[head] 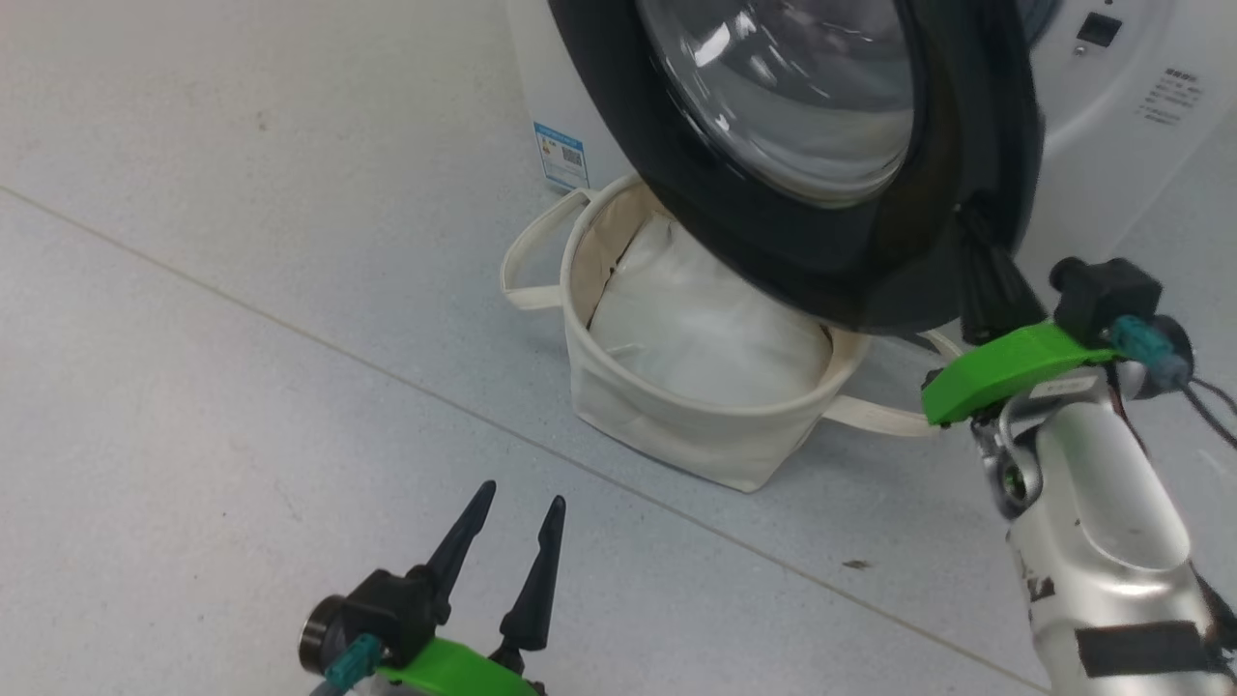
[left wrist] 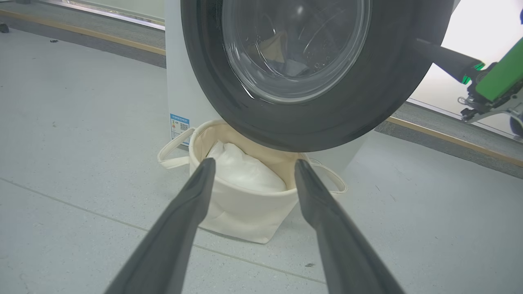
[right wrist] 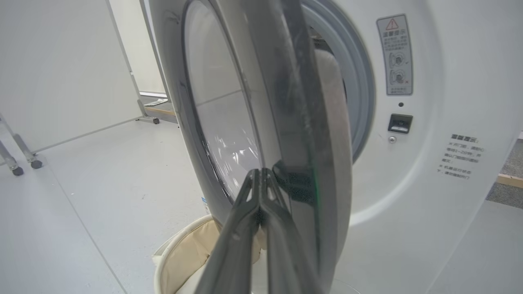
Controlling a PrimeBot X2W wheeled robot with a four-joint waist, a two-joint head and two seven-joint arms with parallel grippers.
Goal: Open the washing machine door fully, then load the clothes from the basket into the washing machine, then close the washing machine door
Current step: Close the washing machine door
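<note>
Washing machine door (head: 754, 242): it stands partway out from the machine, and its rim edge sits right at your right gripper's tips.
Right gripper (right wrist: 260, 173): the fingers are pressed together with nothing between them, and they lie along the door's edge beside a dark latch.
Left gripper (left wrist: 254, 163): the fingers are spread wide and empty, high over the floor (head: 242, 290). The door hangs ahead of it and above it.
Basket (head: 676, 425): it is straight ahead of your left gripper, clear of the tips, and below your right gripper's fingers.
White bundle (head: 705, 329): it lies inside the basket.
In the way: the door's lower rim overhangs the basket's far side and stands between your left gripper and the washing machine (right wrist: 429, 81).
Through the glass: beige and blue shapes (left wrist: 282, 53) show, too unclear to name.
Blue label (head: 560, 155): it is on the machine, just beyond the basket.
</note>
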